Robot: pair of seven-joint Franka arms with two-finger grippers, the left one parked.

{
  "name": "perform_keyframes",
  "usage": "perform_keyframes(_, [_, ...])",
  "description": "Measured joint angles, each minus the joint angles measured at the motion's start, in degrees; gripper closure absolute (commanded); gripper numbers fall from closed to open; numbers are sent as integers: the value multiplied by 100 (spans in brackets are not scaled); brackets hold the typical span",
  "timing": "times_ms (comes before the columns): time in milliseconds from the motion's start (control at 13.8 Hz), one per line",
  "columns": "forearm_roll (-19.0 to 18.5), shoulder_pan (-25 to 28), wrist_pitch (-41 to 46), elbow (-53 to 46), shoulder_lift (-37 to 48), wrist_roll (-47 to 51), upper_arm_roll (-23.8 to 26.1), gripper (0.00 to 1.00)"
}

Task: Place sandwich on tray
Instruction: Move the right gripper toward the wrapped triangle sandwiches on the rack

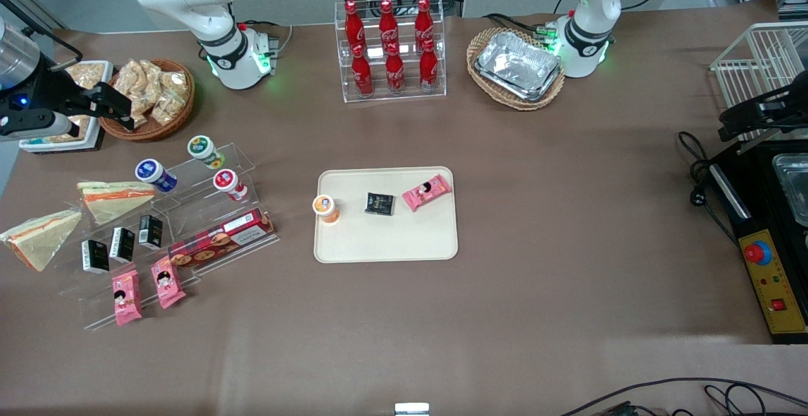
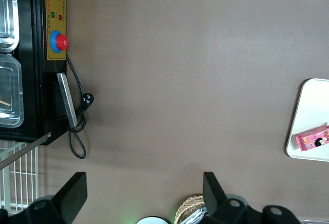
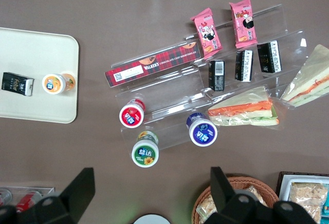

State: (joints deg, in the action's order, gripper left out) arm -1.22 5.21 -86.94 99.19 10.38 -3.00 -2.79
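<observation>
Big brown table [image 1: 568,226], w/ a wide bare stretch between the tray [image 1: 385,242] in the middle and the black control box [image 1: 767,264] at the parked arm's end; more bare cloth nearer the front camera. Tray is cream, low-rimmed, sits flat mid-table, and carries an orange-lidded cup [image 1: 326,208] at its edge toward the working arm, a small black packet [image 1: 379,204] beside that, and a pink snack packet [image 1: 427,192]; the half of it nearer the camera is bare. Toward the working arm's end a clear stepped display rack [image 1: 208,214] holds three small tubs – blue-lidded [image 1: 154,174], green-lidded [image 1: 205,151], red-lidded [image 1: 229,184] – plus a long red biscuit box [image 1: 221,237], three little black cartons [image 1: 121,244] and two pink packets [image 1: 144,290]. The sandwich [image 1: 115,198] lies at the rack's outer edge, clear-wrapped, orange and green layers showing, well apart from the tray; a second wedge [image 1: 39,237] lies just beside it, closer to the table edge. Farther from the camera: a wicker basket of snack bags [image 1: 151,91], a clear stand of red cola bottles [image 1: 391,47], a wicker basket w/ foil trays [image 1: 516,65]. The gripper [image 1: 117,108] hangs above the snack basket, arm reaching in from the table's edge, fingers [image 3: 79,188] spread apart w/ nothing between them, well above the sandwich.
</observation>
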Motion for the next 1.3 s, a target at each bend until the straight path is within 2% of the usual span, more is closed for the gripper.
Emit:
perform_keyframes(507, [0,29,3,0,1,39,8,0])
perform_keyframes(797, [-5,1,-76,0,-2,606,-25,0])
perform_keyframes(1304, [-17,-1167,-377,0,-272,670,-360,0])
